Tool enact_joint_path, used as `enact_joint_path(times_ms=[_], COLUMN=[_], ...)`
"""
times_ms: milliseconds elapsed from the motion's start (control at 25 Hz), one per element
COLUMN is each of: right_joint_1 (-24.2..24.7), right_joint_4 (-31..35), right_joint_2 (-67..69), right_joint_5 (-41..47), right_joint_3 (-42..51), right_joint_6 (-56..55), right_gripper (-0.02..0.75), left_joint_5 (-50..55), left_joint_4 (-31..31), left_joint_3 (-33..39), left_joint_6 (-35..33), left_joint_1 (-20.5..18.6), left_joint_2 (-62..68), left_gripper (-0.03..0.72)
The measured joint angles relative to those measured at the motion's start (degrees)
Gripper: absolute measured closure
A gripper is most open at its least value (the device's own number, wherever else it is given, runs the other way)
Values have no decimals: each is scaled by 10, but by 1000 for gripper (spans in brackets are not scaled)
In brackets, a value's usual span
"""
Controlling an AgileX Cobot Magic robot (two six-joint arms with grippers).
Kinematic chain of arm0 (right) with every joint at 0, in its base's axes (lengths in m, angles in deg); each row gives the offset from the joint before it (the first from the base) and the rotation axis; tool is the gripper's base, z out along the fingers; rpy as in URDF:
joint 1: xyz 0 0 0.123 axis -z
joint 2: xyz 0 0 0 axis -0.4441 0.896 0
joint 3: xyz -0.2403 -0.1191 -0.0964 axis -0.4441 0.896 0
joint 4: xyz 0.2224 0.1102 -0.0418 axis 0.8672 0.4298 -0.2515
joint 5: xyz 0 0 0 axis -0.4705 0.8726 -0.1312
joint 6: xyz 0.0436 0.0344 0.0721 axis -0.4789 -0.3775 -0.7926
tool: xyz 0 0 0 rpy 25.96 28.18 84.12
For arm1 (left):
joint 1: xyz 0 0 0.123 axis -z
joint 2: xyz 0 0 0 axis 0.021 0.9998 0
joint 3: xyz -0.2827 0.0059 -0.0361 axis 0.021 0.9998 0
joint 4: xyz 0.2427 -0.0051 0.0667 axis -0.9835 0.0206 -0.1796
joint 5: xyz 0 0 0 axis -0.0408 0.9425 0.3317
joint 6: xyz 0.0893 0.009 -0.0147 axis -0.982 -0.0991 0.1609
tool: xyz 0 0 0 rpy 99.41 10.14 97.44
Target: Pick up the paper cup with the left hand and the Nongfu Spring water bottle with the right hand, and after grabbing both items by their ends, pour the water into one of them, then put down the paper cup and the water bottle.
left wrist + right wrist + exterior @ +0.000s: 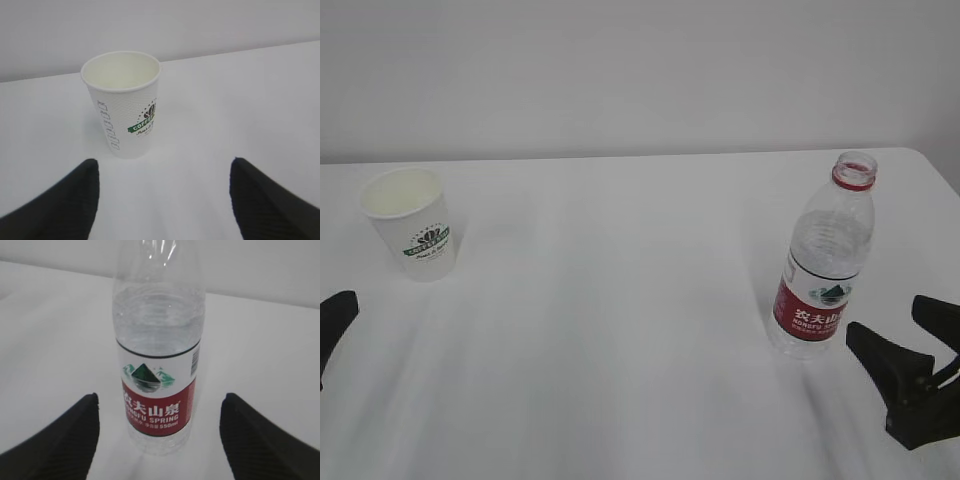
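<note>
With jaws spread and empty, the left hand (162,200) faces the paper cup (411,236) far left and the right hand (159,437) faces the uncapped Nongfu Spring water bottle (823,262) right, so the step looks like the approach, and each must next advance and clamp.

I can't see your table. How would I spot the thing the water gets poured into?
Start at the white table and go to its far left side. A paper cup stands upright there, alone, well apart from the clear water bottle on the right. It is short, white and open-topped, with a green round logo.
</note>
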Motion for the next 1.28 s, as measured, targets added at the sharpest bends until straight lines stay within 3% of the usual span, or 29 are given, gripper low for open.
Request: enact_joint_path(times_ms=[320, 1080, 1280], right_joint_1=[0, 0, 0], right_joint_4=[-45, -50, -23], right_joint_2=[15, 15, 15], right_joint_5=[-2, -3, -3], right_joint_3=[0, 0, 0], right_joint_6=[-4, 3, 17], right_gripper=[166, 166, 164], left_joint_5=[-46, -49, -18], left_joint_4=[-4, -48, -48], left_joint_3=[0, 0, 0], left_joint_6=[0, 0, 0], left_joint_1=[0, 0, 0], left_joint_2=[0, 0, 0], left_gripper=[101, 101, 98])
